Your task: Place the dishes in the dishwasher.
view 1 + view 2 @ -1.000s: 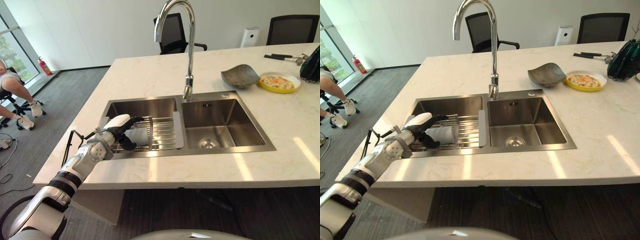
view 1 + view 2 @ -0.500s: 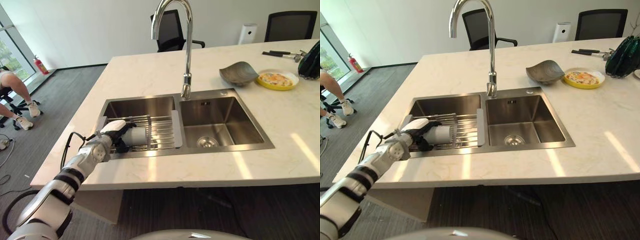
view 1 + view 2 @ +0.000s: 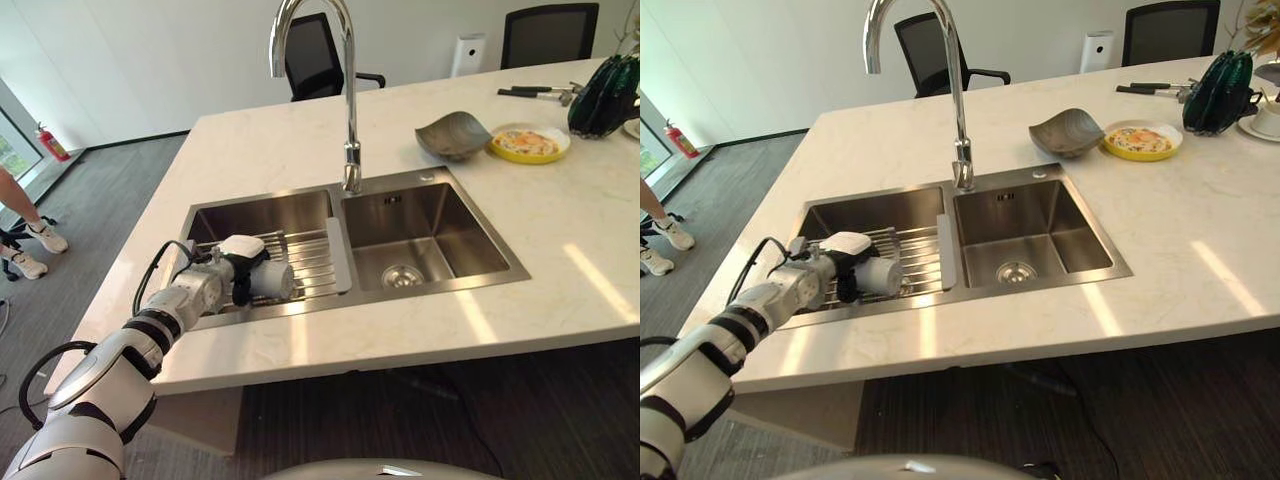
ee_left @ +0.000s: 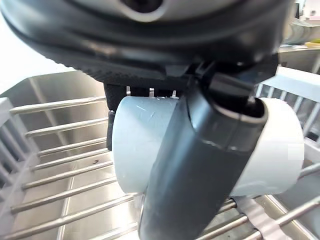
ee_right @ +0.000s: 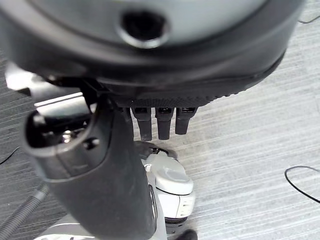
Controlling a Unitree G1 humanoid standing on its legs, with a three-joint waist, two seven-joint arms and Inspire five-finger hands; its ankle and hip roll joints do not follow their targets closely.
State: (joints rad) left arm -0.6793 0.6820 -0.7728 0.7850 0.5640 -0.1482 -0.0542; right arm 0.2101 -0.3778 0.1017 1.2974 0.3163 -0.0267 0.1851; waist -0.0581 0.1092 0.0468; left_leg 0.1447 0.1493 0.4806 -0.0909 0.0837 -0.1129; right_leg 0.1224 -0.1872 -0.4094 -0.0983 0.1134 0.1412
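A pale marble counter (image 3: 300, 150) fills the room's middle, with a double steel sink (image 3: 440, 245) sunk into it under a tall curved faucet (image 3: 345, 90). The left arm stretches in low from the counter's near edge, its left hand (image 3: 235, 268) curled round a white cup (image 3: 275, 282) lying on its side on the wire rack (image 3: 310, 262) over the left basin. The fingers behind the cup are mostly hidden. The right hand (image 5: 125, 165) hangs over grey floor, fingers straight and holding nothing.

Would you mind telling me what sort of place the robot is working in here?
Probably an office kitchen: a stone island counter with a double steel sink and tall tap, and office chairs behind it.
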